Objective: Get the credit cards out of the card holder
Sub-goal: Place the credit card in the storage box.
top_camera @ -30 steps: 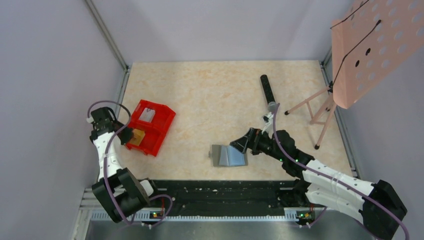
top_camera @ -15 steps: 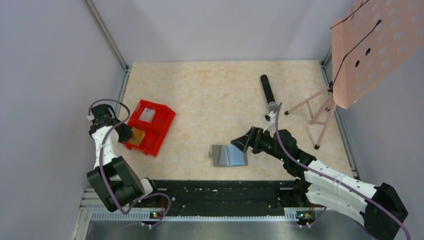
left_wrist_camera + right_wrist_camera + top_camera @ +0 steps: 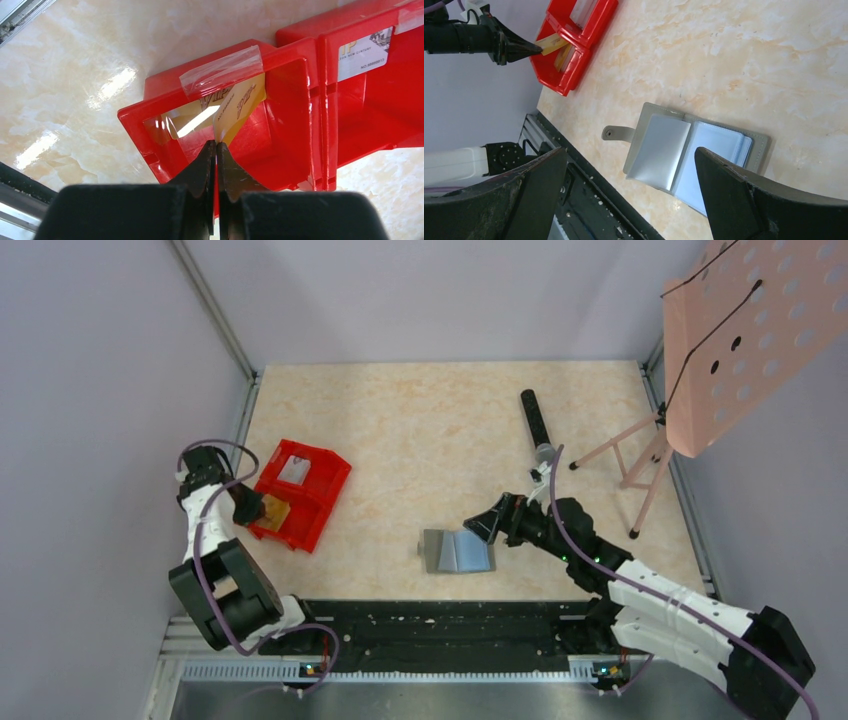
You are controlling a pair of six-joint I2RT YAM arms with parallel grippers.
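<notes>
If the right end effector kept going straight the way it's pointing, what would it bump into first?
Most likely the open card holder. The right end effector, wide open, points down at it, and nothing shows in between. How high above it hovers is hard to tell.

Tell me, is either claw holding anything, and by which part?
The left gripper pinches a gold card by one corner, at the red bin. The right gripper is open, holding nothing.

Robot test cell in a lab. A small marble-patterned table (image 3: 400,420) is boxed in by plain lilac walls (image 3: 100,360) and an aluminium post (image 3: 213,310). A cabled left arm (image 3: 205,530) and right arm (image 3: 660,600) are bolted by a black rail (image 3: 440,625). A pink perforated stand (image 3: 740,340) is in the corner.
</notes>
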